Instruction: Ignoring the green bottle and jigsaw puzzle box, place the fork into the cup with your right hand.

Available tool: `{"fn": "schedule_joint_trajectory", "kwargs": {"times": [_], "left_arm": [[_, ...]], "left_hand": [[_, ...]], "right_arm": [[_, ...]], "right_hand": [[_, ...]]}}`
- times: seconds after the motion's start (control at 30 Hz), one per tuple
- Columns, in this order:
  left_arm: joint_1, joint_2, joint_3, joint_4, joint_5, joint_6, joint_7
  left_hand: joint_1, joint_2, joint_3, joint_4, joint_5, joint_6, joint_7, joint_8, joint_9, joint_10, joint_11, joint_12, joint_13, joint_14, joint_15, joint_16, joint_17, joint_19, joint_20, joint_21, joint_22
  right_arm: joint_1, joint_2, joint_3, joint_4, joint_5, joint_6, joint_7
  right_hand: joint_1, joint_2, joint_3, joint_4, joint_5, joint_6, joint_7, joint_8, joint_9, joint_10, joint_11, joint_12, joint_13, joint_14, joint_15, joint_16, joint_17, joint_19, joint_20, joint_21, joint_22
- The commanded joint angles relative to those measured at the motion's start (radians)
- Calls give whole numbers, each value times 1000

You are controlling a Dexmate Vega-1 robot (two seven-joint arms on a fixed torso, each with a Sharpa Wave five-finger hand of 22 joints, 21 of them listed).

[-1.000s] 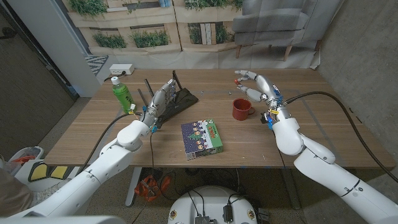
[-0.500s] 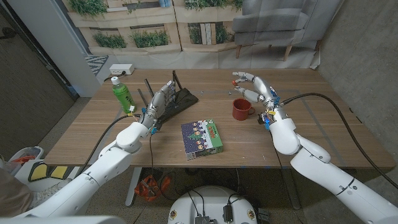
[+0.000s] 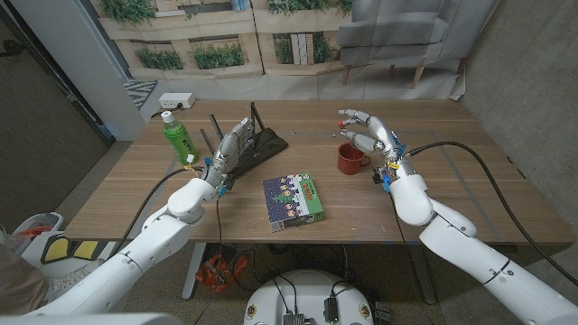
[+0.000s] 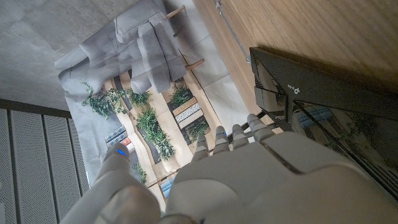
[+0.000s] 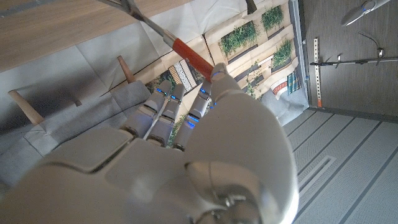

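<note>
Head view showed the right hand (image 3: 368, 134) pinching the fork (image 5: 163, 34) by its red handle, with the cup (image 3: 350, 159) just below-left of it.

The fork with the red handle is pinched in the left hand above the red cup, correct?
Not quite: the right hand pinches the fork, as the right wrist view shows. The head view places that hand above the red cup.

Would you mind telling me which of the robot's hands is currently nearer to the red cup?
The right hand, just above and behind the red cup. The left hand is across the table, by the black device.
</note>
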Motion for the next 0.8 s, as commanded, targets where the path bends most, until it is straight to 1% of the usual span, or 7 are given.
{"fn": "schedule_joint_trajectory", "kwargs": {"times": [0.03, 0.27, 0.8], "left_arm": [[-3, -3, 6, -1, 3, 10, -1], [-2, -1, 6, -6, 6, 13, 3], [4, 6, 4, -21, 8, 24, 8]], "left_hand": [[2, 4, -4, 1, 0, 0, 4, 4, 3, 5, 6, 1, 2, -27, -8, 7, 2, -4, -6, 5, 4], [2, 4, -4, 1, 0, 1, 3, 4, 3, 5, 5, 1, 2, -26, -8, 6, 2, -4, -6, 5, 4], [2, 4, -4, 1, 0, 0, 4, 4, 3, 5, 5, 1, 2, -26, -7, 6, 2, -4, -6, 5, 4]], "right_arm": [[-8, 1, -1, 25, 38, -10, -4], [-15, 9, 2, 36, 76, -13, -7], [-9, 6, -13, 58, 114, 5, -1]], "right_hand": [[9, 0, -3, -1, 7, 8, -1, 4, 6, 36, -30, 59, 43, 7, -189, 2, 5, 2, -25, 4, 4], [10, 1, -3, 0, 7, 7, -2, 3, 6, 35, -29, 59, 43, 6, -189, 2, 6, 1, -25, 4, 4], [12, 2, -5, 0, 7, 6, 4, 2, 6, 34, -29, 59, 43, 5, -189, 1, 9, 1, -24, 4, 4]]}}
